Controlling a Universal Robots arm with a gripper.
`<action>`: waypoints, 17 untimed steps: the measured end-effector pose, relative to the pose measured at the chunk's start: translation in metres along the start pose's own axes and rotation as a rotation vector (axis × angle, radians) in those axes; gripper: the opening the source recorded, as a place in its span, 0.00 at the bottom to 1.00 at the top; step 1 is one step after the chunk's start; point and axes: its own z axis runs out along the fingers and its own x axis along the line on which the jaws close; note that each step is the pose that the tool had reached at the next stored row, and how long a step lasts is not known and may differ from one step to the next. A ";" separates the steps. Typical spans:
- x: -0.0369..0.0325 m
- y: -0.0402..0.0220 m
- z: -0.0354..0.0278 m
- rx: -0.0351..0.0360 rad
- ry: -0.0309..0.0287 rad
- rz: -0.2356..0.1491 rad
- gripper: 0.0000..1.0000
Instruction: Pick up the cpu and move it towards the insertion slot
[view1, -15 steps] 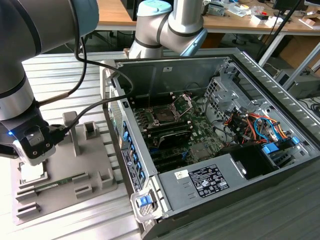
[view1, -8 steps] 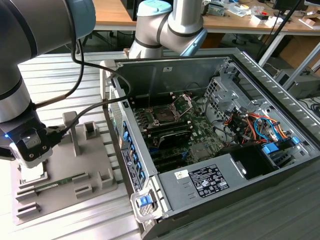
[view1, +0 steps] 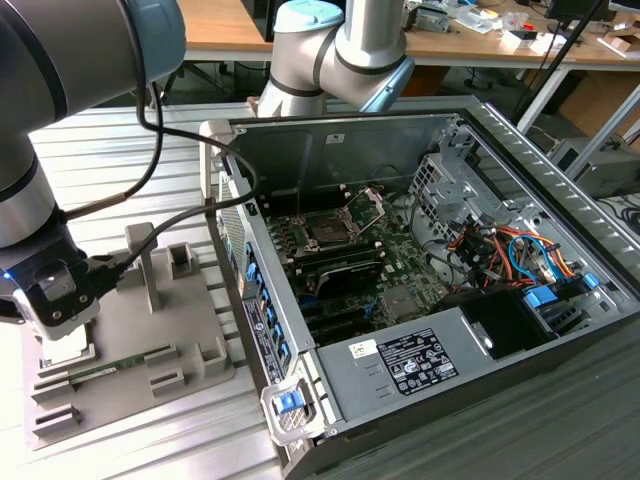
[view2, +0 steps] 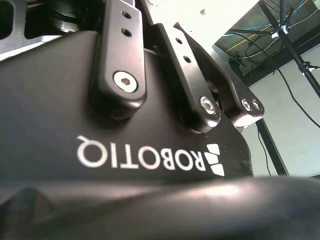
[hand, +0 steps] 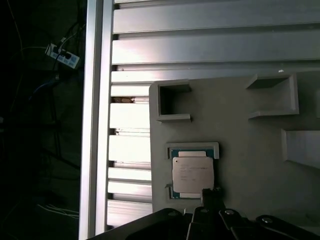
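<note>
item: end effector (view1: 60, 318), one, black, on a thick grey arm (view1: 60, 90) with pale blue joint caps. it hangs low over the grey tray (view1: 175, 335) at the exterior view's left. state: clenched fully shut, with nothing held. in the second wrist view its glossy black housing carries two link bars with bright screw heads. further bars behind them are hard to separate.

item: cpu (hand: 192, 172), one, small flat square with a pale silver lid on a green-edged board. it lies in a raised-corner nest of the tray, directly under the end effector. in the first wrist view a dark part of the end effector overlaps one of its edges, and contact cannot be judged. in the exterior view it is mostly covered.

item: tray, one, matt grey plastic. the first wrist view shows two open-sided raised frames whole and a third block cut off.

item: desk (view1: 120, 150), ribbed aluminium slats.

item: computer case (view1: 330, 155), one, grey metal, lid off, beside the tray on the exterior view's right.

item: insertion slot (view1: 328, 230), one, inside the case, with a dark centre and a shiny frame. its retention bracket (view1: 372, 203) is hinged up. it is well apart from the cpu.

item: cables (view1: 500, 250), orange and blue, a tangle with no clear count.
</note>
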 end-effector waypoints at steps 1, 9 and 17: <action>0.0002 -0.0001 0.0003 0.0000 -0.0001 0.000 0.11; 0.0018 -0.0009 0.0026 -0.0001 -0.0001 -0.001 0.11; 0.0026 -0.0018 0.0048 0.0000 0.0001 -0.002 0.11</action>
